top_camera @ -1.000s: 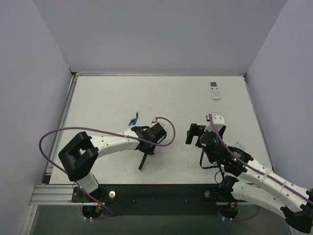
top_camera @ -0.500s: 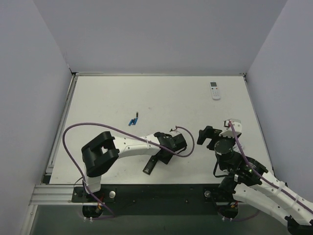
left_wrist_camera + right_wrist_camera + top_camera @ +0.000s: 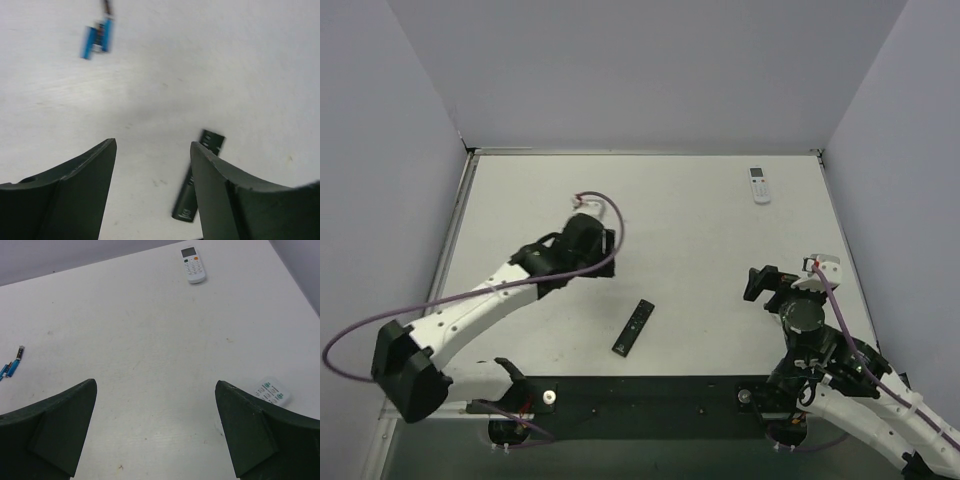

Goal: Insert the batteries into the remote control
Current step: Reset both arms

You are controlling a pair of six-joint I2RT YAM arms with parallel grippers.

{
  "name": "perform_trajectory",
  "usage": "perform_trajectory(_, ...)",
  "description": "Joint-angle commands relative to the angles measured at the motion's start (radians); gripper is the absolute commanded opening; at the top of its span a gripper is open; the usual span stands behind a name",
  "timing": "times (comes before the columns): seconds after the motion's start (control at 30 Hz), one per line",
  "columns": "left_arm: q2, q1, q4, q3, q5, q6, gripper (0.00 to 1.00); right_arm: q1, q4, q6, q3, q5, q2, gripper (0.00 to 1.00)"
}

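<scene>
White tabletop (image 3: 700, 230) bore the remote control (image 3: 634, 327), batteries (image 3: 97, 40) well apart from it. Both the left gripper (image 3: 152, 145) and right gripper (image 3: 155, 384) gaped.

- Setting: a robotics laboratory test cell.
- Enclosure: plain pale grey panels (image 3: 650, 70) close the work area on three sides.
- Work surface: a bare white matte table (image 3: 720, 230) with a metal rail (image 3: 455, 225) along its left edge.
- Mounting: a black base plate (image 3: 650, 395) runs along the near edge.
- Equipment: the white left arm (image 3: 470, 310) and right arm (image 3: 865, 395) carry exposed purple cables (image 3: 360, 327).
</scene>
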Motion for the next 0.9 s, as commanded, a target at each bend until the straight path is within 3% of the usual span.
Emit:
perform_trajectory(0.0,-0.299,0.273,0.058,-0.136,0.077,0.042,0.72,-0.003,-0.047,-0.07,0.045,0.084,-0.028,1.0)
perform_trajectory(0.17,-0.54,0.634,0.024,-0.207,0.169,0.108,0.82,-0.003,-0.058,-0.128,0.053,0.144,-0.059,1.0)
perform_trajectory(0.3,-0.729,0.764,-0.004,-0.234,0.134,0.157,0.88,-0.003,-0.076,-0.149,0.072,0.153,-0.091,1.0)
perform_trajectory(0.63,-0.975,0.763,0.005,-0.285,-0.038,0.183,0.94,-0.003,-0.079,-0.286,0.127,0.177,-0.143,1.0)
perform_trajectory(0.87,-1.018,0.752,0.033,-0.339,-0.02,0.155,0.95,-0.005,-0.067,-0.335,0.13,0.202,-0.142,1.0)
